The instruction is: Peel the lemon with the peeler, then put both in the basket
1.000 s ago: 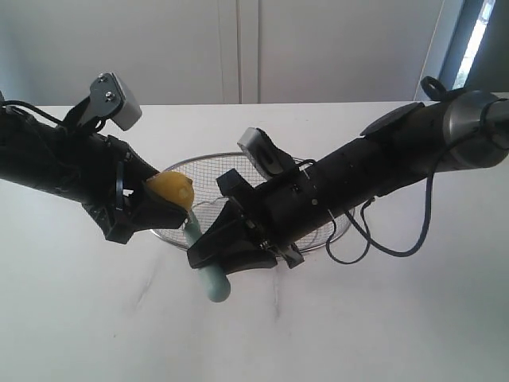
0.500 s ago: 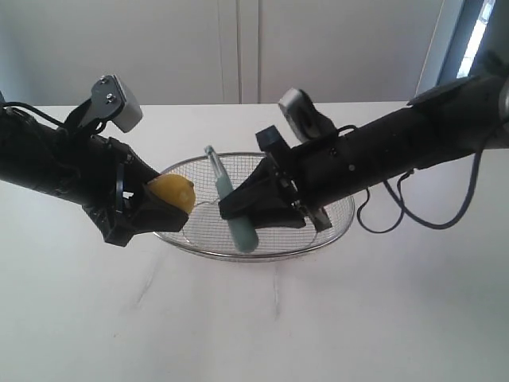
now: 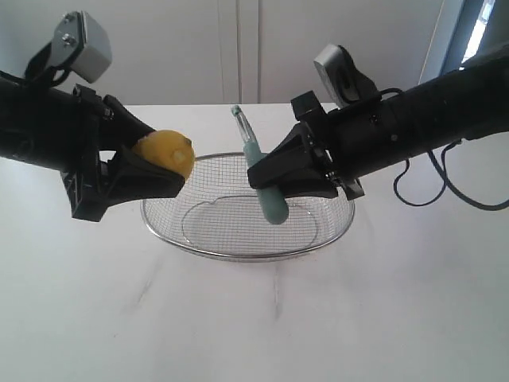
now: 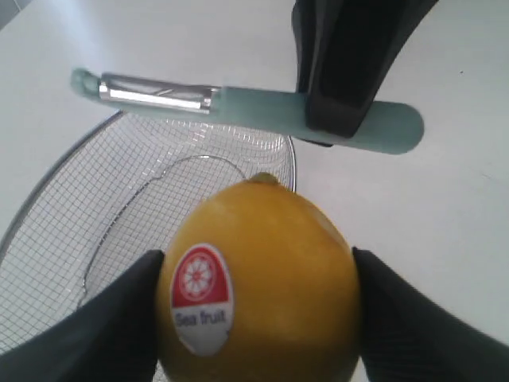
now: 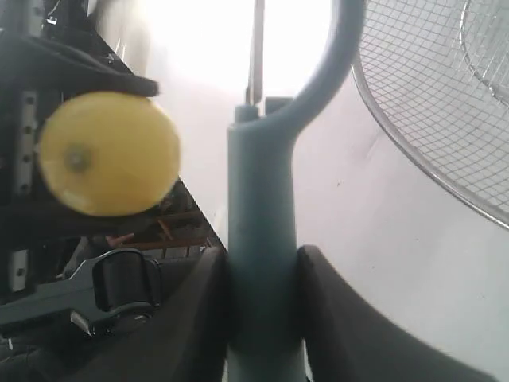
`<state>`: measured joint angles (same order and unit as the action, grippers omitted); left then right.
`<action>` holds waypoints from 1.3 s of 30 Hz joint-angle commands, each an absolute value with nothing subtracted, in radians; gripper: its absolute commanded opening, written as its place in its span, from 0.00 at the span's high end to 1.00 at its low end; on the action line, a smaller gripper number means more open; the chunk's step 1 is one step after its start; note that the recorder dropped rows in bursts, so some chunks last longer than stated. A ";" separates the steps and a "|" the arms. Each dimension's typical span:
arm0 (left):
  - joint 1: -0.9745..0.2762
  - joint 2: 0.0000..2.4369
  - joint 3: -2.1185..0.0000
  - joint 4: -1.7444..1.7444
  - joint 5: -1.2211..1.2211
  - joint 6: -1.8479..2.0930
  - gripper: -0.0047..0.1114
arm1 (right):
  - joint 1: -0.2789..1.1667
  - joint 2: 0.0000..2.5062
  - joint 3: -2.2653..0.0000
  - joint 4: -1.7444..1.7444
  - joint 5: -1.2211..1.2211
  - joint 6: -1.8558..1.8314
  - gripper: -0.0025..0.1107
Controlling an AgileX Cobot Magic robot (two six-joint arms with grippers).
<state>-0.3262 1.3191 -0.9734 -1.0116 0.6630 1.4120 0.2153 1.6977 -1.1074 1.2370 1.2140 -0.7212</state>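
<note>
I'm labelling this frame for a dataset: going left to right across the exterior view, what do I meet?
In order: left arm → lemon → peeler → right arm. The basket spans the middle beneath them, so it has no clear place in the order.

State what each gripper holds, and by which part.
Left gripper clamps the roundish yellow lemon across its sides; right gripper clamps the slim teal-green plastic peeler at mid-handle.
</note>
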 commanded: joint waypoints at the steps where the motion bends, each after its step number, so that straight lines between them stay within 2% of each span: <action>1: -0.333 1.267 -0.978 -1.041 0.690 1.409 0.96 | 0.209 1.689 -1.104 1.200 1.221 -0.728 0.98; 6: -0.333 1.267 -0.978 -1.039 0.684 1.409 0.96 | 0.227 1.691 -1.104 1.198 1.221 -0.728 0.98; 21: -0.333 1.267 -0.977 -1.039 0.683 1.409 0.96 | 0.421 1.810 -1.104 1.236 1.221 -0.721 0.98; 39: -0.333 1.313 -0.977 -1.031 0.686 1.409 0.96 | 0.428 1.753 -1.105 1.271 1.221 -0.698 0.98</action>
<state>-0.3262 1.3090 -0.9734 -1.0017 0.6675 1.4120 0.4238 1.7714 -1.1074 1.2536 1.2110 -0.6976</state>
